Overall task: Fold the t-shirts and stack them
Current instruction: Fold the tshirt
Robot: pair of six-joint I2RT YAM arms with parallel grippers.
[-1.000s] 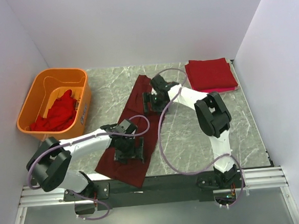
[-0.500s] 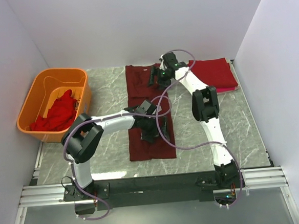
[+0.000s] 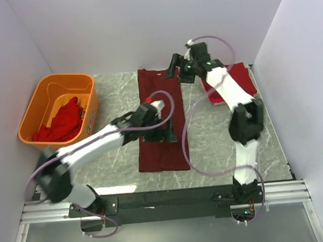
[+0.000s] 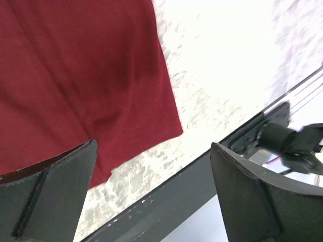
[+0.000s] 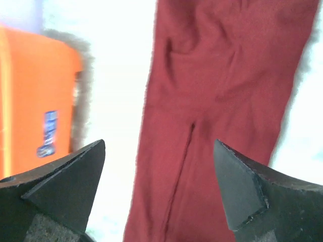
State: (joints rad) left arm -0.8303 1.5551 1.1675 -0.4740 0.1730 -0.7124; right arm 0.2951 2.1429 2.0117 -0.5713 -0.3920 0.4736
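Top external view: left gripper [image 3: 167,133] and right gripper [image 3: 176,71] hang open, empty, over the maroon t-shirt [image 3: 155,99], a long strip on the table [image 3: 224,144]; pinching matched corners should keep the fold square.

Lab rig: white panels [image 3: 144,28] enclose marble tabletop [image 3: 213,145]

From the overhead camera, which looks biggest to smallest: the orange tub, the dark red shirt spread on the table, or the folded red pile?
Tied first: orange tub and spread maroon shirt, too alike to rank.
Last: folded red pile, clearly smaller, partly hidden by the right arm.
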